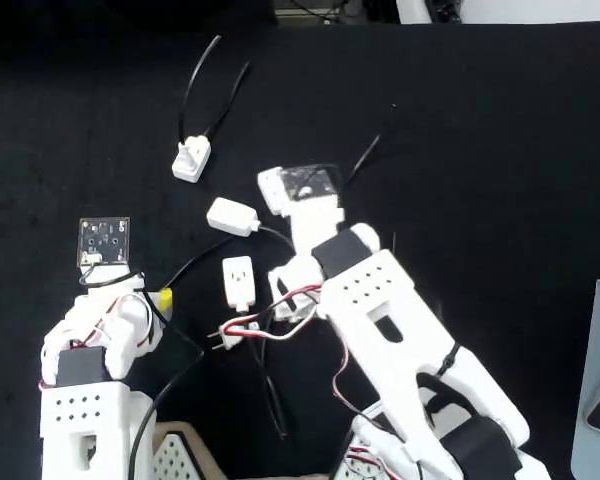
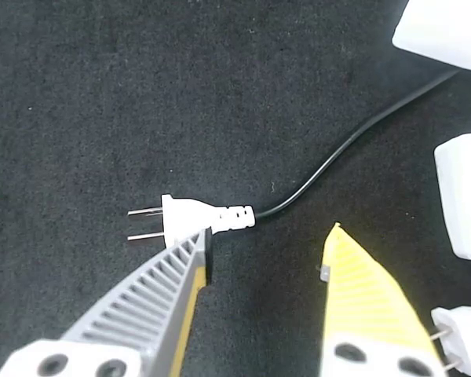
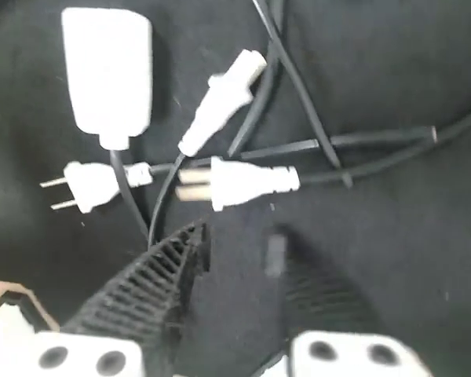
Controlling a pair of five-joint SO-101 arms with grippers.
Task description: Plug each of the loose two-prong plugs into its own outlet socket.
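On the black cloth, one plug was already in an outlet block, as far as I could see. The left arm sat in the lower left of the overhead view. Its wrist camera showed the left gripper spread wide and empty. The grey finger was right against a loose two-prong plug at the middle of that frame, though I couldn't tell whether it touched. The yellow finger was well clear of it. The right gripper stood partly open and empty too, near a second plug at the centre of its frame, with a third plug to the left. An outlet block lay near the centre of the overhead view, its slots bare. I judged the job partly done: every other plug was left to grasp, line up and push home.
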